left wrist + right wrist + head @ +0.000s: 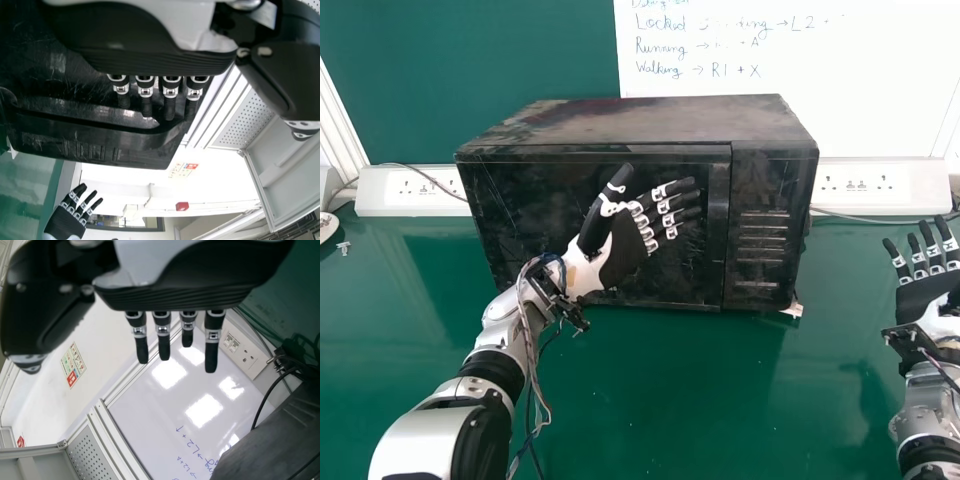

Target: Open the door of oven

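Glossy green tabletop (620, 400) carried a scuffed, boxy black oven (650, 120); black-and-white left hand (623, 250) fronted it at twelve o'clock, right hand (923, 292) at three, both straight-fingered.

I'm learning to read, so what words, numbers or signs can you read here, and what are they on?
On the flat, white rectangular board, in handwriting:
Top line: cut off, can't be read for sure.
"Locked", then a faint word, then "→ L2"; the rest is too faint.
"Running →", a faint bit, then "A".
"Walking → R1 + X".
On the smooth, pale wall:
Red, green and white rectangular sign: too small to read.
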You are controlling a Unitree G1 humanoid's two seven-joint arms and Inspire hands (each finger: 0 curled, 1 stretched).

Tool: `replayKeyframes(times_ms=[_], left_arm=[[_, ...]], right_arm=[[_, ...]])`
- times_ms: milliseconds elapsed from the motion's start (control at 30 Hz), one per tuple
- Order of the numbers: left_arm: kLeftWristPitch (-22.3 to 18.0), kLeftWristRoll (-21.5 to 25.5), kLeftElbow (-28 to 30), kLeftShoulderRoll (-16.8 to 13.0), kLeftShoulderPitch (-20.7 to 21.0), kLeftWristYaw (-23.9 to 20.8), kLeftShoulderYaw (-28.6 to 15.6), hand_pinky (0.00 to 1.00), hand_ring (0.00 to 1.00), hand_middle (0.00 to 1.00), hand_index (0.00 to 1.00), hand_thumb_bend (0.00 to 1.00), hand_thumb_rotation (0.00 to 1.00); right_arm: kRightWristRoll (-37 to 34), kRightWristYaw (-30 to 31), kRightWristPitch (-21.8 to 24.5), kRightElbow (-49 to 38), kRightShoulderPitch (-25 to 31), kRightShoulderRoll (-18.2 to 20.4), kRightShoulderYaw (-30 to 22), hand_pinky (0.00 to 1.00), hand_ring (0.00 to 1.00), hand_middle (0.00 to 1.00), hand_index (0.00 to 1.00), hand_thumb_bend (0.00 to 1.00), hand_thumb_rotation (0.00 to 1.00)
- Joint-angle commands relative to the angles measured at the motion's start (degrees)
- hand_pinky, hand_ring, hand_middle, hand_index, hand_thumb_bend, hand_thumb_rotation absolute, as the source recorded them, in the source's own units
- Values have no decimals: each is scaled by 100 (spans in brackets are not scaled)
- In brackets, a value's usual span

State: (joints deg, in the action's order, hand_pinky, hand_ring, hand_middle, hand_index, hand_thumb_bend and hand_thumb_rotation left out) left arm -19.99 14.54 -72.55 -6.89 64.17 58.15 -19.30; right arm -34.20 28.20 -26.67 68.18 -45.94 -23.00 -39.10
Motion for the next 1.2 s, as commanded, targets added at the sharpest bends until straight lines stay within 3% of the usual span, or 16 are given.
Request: replayKeyframes(times_ms=[0, 433, 1167], left_arm=[[-43, -87, -24, 29, -92, -165, 80, 72, 90, 94, 89, 99, 89], [23, -222, -60, 89, -105, -567, 183, 72, 92, 95, 89, 100, 88], [154, -256, -82, 213, -131, -580, 314, 66, 88, 93, 88, 97, 90]], right_arm=[[20, 10, -38, -68, 7, -1, 2, 96, 100, 100, 96, 100, 97], [0, 27, -22, -87, 8, 6, -12, 97, 100, 100, 96, 100, 97], [-17, 27, -12, -105, 2, 19, -21, 95, 100, 100, 96, 100, 96]])
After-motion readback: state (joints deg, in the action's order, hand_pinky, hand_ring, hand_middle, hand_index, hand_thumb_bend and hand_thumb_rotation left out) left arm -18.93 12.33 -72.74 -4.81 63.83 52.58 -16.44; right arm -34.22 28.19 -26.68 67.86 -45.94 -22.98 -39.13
